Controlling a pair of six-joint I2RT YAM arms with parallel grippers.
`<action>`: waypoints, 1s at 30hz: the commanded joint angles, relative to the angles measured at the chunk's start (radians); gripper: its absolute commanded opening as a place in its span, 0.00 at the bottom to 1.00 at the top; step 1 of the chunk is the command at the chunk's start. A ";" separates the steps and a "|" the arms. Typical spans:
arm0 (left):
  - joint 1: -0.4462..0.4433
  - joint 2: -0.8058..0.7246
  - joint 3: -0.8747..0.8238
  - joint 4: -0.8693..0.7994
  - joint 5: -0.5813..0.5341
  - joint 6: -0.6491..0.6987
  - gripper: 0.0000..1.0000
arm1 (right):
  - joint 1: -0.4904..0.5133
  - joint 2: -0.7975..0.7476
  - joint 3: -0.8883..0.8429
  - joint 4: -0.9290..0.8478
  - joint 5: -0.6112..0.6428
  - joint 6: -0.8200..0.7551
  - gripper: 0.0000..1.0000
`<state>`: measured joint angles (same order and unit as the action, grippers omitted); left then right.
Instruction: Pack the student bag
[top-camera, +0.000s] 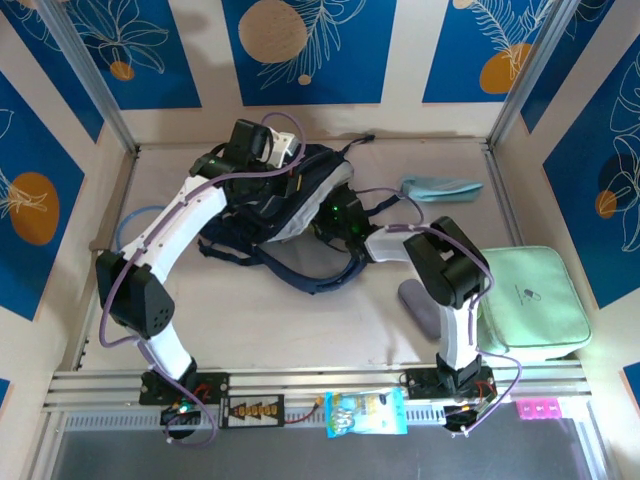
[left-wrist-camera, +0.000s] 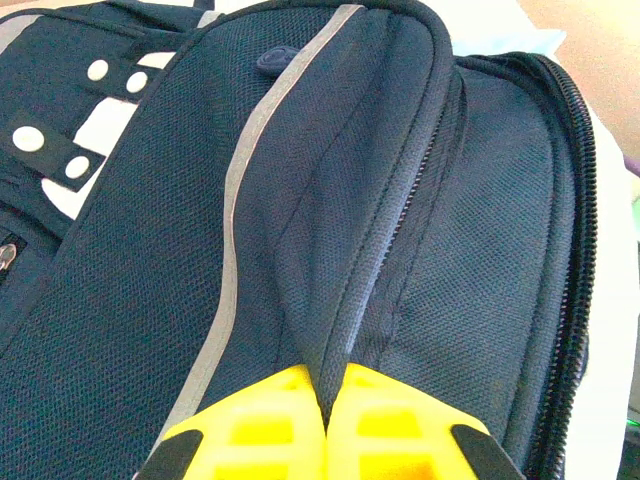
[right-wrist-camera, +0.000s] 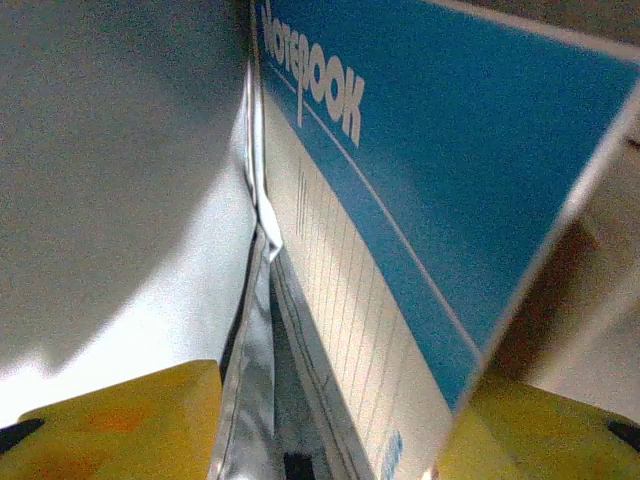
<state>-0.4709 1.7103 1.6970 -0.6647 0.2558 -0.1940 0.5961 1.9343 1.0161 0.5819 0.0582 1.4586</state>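
Fabric of the student bag is pinched by the left gripper; a notebook is flanked by the right gripper, jaws parted.

One backpack, one notebook, one mint case, perhaps one blue pouch

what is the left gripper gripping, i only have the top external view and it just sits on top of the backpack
Observer: The left gripper is shut, pinching a fold of navy fabric on the student bag, right beside a zipper.
Operator: and the right one, it's tucked into the opening
Observer: The right gripper has its fingers wide apart, with a blue notebook between them.
Operator: is that notebook in the bag
Observer: It stands against pale grey lining, so it looks to be inside.
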 joint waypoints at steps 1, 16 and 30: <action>0.020 -0.009 0.008 0.135 0.043 -0.033 0.00 | -0.013 -0.133 -0.078 -0.047 -0.055 -0.007 0.60; 0.019 0.041 -0.078 0.135 0.086 -0.052 0.29 | -0.076 -0.904 -0.355 -0.963 0.226 -0.043 0.63; 0.263 -0.179 -0.529 0.250 -0.053 -0.365 0.88 | -0.079 -0.854 -0.329 -0.966 0.089 -0.239 0.79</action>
<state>-0.2550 1.6066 1.2377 -0.4587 0.2256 -0.4393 0.5022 1.0386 0.6590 -0.3645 0.1928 1.2671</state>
